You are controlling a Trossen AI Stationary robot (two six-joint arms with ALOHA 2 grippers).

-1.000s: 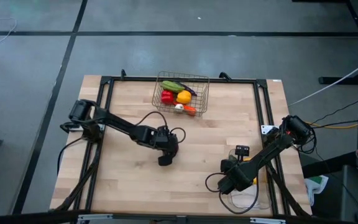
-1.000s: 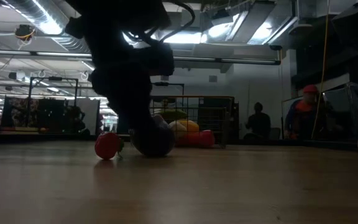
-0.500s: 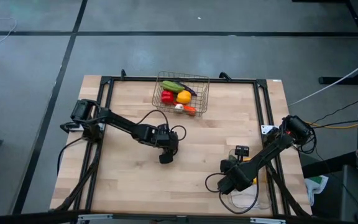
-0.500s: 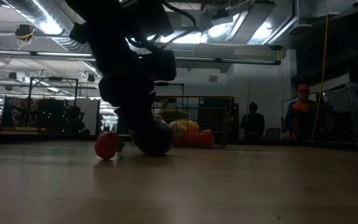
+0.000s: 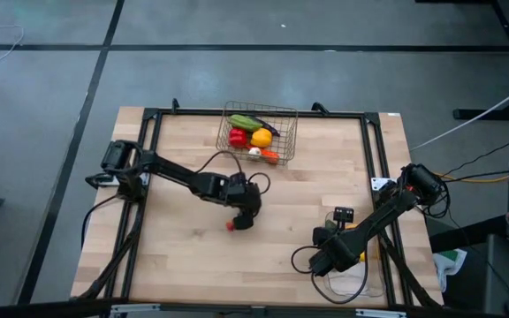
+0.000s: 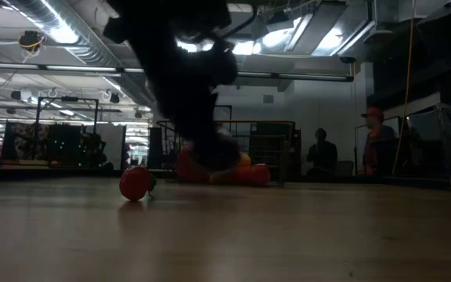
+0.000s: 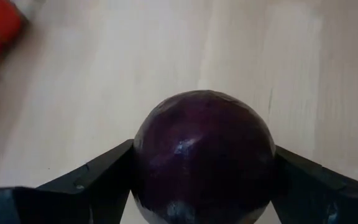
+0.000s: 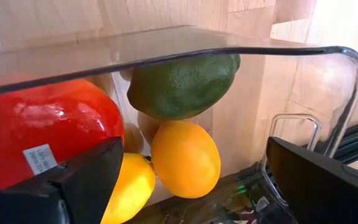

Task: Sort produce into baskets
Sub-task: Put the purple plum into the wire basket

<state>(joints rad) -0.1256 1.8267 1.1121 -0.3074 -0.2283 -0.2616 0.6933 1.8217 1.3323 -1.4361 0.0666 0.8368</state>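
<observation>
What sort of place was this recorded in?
Probably a robotics lab or workshop hall: exposed ceiling ducts, people standing behind the wooden table, and bare concrete floor around it.

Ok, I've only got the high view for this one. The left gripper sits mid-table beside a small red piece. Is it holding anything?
Observer: Yes. The left wrist view shows the left gripper shut on a round dark purple fruit.
Operator: Is it on the wood?
Observer: No. In the low view it hangs above the tabletop, and the small red piece lies alone.
Operator: What is in the right arm's tray?
Observer: Under the open right gripper, the clear tray holds a stickered red fruit, a green fruit, an orange one and a yellow one.
</observation>
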